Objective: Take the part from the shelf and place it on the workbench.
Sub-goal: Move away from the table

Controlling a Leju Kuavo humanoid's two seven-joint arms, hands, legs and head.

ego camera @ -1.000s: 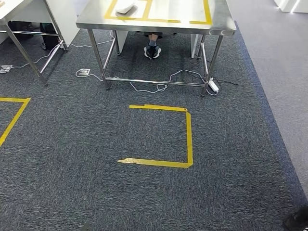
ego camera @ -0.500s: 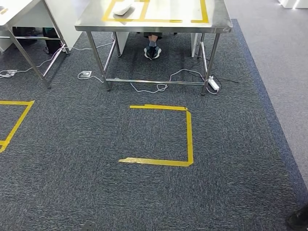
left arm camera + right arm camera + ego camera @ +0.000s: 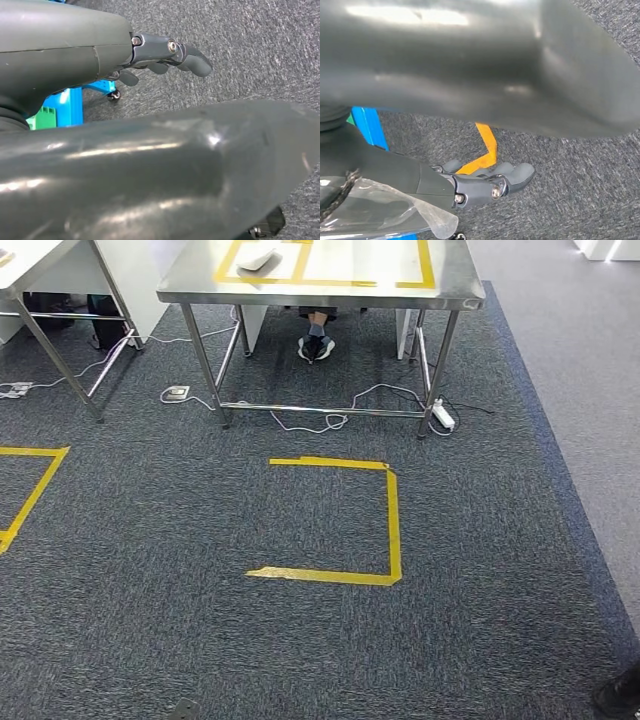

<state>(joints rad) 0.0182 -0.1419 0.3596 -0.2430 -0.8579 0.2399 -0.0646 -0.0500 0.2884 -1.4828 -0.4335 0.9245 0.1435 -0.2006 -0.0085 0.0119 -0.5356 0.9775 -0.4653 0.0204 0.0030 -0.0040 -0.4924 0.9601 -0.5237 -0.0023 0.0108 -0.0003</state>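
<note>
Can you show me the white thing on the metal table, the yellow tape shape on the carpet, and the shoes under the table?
White part (image 3: 257, 257): head view, its middle.
Yellow tape outline (image 3: 392, 525): head view, its right strip.
Shoes (image 3: 315, 347): head view, between the pair.

workbench (image 3: 453, 285): far side cut off by the frame's top edge. white object (image 3: 256, 257) on it: too small for us to identify. person: we saw just the shoes (image 3: 315, 347) under the bench. left hand (image 3: 166, 52): we saw the fingers, extended.
</note>
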